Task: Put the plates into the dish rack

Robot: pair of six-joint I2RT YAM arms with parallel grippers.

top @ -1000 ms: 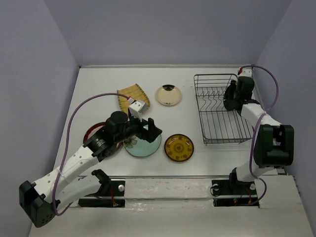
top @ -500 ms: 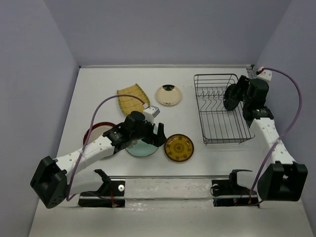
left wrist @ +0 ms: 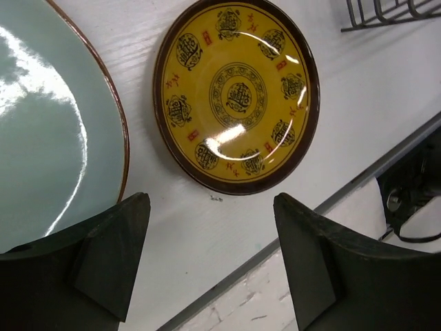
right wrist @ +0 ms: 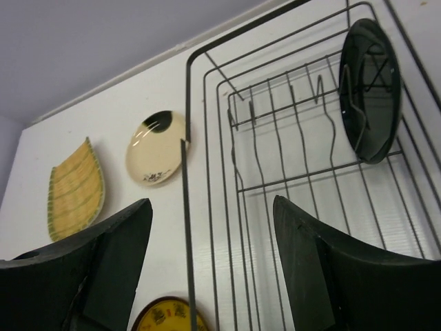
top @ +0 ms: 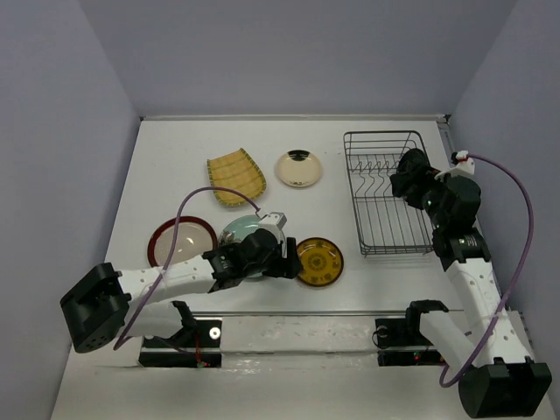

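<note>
1. Currently the ochre round patterned plate with dark rim (left wrist: pixel 236 96) lies flat on the white bench (left wrist: pixel 227 221) near its front edge. It sits between the large pale teal plate (left wrist: pixel 48 131) and the black wire dish rack (top: pixel 392 197). The teal rim is just beside it, not touching.
2. The glossy black plate (right wrist: pixel 370 89) stands on edge at the right end of the rack's prong row. The other plates lie flat on the bench.
3. The left claw (left wrist: pixel 210 200) hovers over the ochre plate's near rim, jaws wide apart, holding nothing.
4. The right claw (right wrist: pixel 210 207) hangs above the rack, spread open, also empty.
5. Risk, as a guess: the plate is flat with a low rim, so a finger may slip off and shove it into the teal plate or toward the bench edge. One finger overlaps the teal rim and could clip it.
6. Risk: the right claw could snag a wire or knock the black plate over.
7. The rack's long axis appears to run near-to-far from the arm bases, with the prong row across it at the far end. The black plate faces sideways along that row.
</note>
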